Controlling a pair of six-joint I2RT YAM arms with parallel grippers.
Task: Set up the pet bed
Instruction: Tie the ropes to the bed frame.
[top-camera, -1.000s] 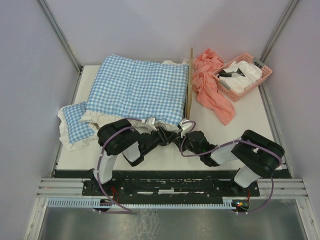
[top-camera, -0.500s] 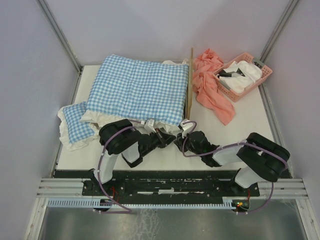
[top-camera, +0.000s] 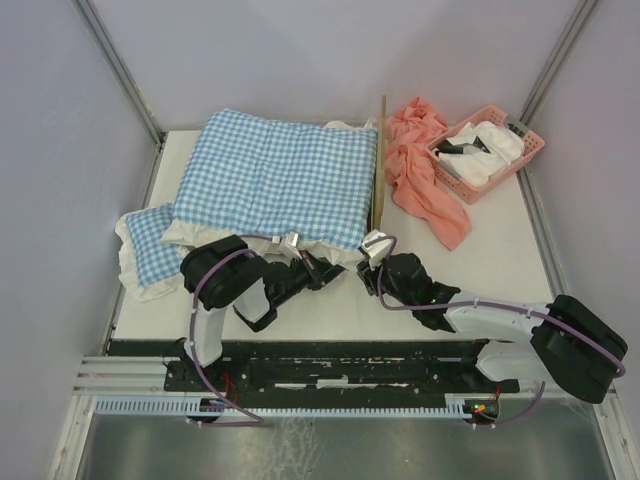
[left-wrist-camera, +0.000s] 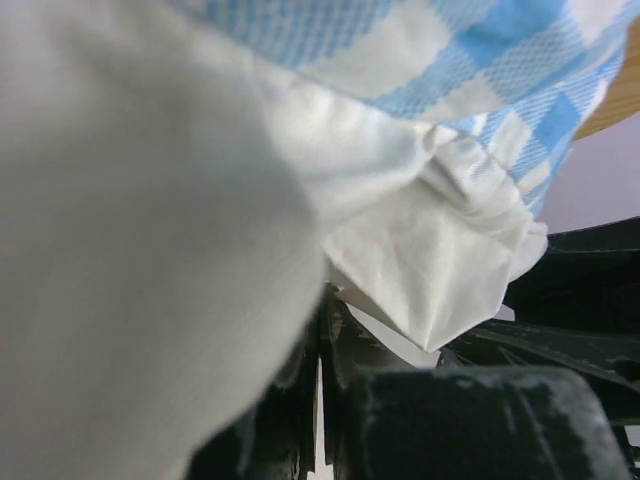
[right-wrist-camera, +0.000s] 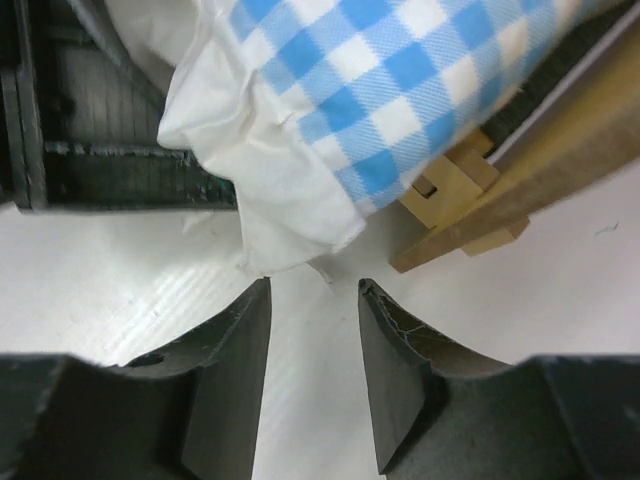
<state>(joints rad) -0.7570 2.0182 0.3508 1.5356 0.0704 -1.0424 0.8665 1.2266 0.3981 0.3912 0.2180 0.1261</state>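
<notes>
**Location.** The pet bed (top-camera: 380, 160) stands at the back of the surface (top-camera: 330, 300), left of centre. It is almost wholly covered by the checked cushion (top-camera: 275, 180). Only its right-hand wood rail shows from above. The right wrist view shows one near corner joint of the frame under the cushion's white frill (right-wrist-camera: 260, 190).

**Fingers.** The left gripper (left-wrist-camera: 320, 305) is closed at the cushion's near edge, and the frill appears pinched between its fingers. The right gripper (right-wrist-camera: 313, 290) has its fingers parted and holds nothing. There is bare surface between them, and the frill tip and frame corner lie just ahead.

**Handling, assessed.**
- The frame looks rigid and light, and is likely to skid on the smooth surface if pushed.
- The side rail or corner post offers the firmest hold. The thin rail edge suits a narrow pinch.
- The cushion is soft and limp. Lifted by the frill it will sag and drag, and one-sided tension could shift the frame beneath it.

**Nearby.** A small checked pillow (top-camera: 150, 250) lies to the left. A pink cloth (top-camera: 425, 190) and a pink basket (top-camera: 487, 152) lie to the right, well apart from the grippers.
</notes>
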